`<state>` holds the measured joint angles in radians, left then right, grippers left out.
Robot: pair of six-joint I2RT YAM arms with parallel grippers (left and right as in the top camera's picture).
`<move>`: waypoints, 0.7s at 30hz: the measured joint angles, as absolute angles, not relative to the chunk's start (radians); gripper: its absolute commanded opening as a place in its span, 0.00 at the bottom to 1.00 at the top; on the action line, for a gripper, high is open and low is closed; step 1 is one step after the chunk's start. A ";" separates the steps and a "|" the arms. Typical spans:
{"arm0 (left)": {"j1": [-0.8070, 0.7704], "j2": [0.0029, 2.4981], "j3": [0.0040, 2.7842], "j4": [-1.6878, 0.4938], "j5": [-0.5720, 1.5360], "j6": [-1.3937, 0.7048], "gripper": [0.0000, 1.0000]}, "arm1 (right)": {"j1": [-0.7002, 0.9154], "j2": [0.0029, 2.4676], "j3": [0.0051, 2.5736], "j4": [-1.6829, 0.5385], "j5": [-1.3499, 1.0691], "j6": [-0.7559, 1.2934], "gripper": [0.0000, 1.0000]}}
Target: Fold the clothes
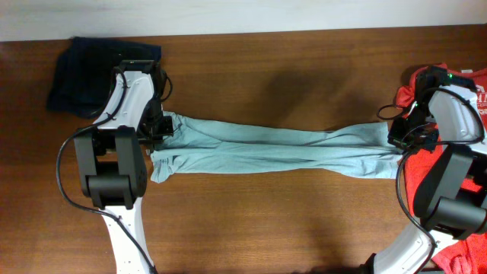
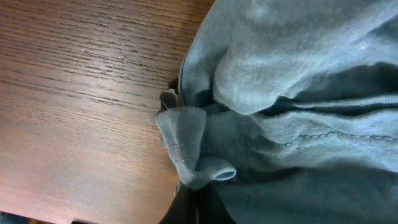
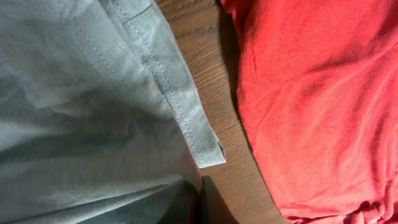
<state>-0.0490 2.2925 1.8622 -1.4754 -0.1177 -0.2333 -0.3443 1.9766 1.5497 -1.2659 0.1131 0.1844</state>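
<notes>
Now holding blue shirt (image 1: 274, 148) taut across table (image 1: 289, 68), presumably to smooth it before folding. Left jaws clamped on bunched end, right jaws clamped on far hem. Red shirt (image 3: 311, 93) parked just beside that hem, dark garment (image 1: 76, 76) top left.

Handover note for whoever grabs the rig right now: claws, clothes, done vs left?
left claw: shut on one end of the pale blue T-shirt.
right claw: shut on its other end.
The shirt is stretched in a bunched band across the table.
red T-shirt: crumpled beside the right claw.
dark navy garment: far corner, left side.
Done: no fold visible on the blue shirt.
Left: flatten and fold it, then the red one.
</notes>
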 measured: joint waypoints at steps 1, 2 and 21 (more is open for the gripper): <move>-0.049 2.292 1.862 -1.475 -0.118 -0.233 0.01 | -0.344 1.977 1.550 -1.266 0.113 0.185 0.04; -0.049 2.292 1.862 -1.475 -0.118 -0.233 0.01 | -0.344 1.977 1.550 -1.267 0.113 0.184 0.04; -0.049 2.292 1.857 -1.453 -0.141 -0.228 0.46 | -0.344 1.982 1.476 -1.199 0.122 0.189 0.97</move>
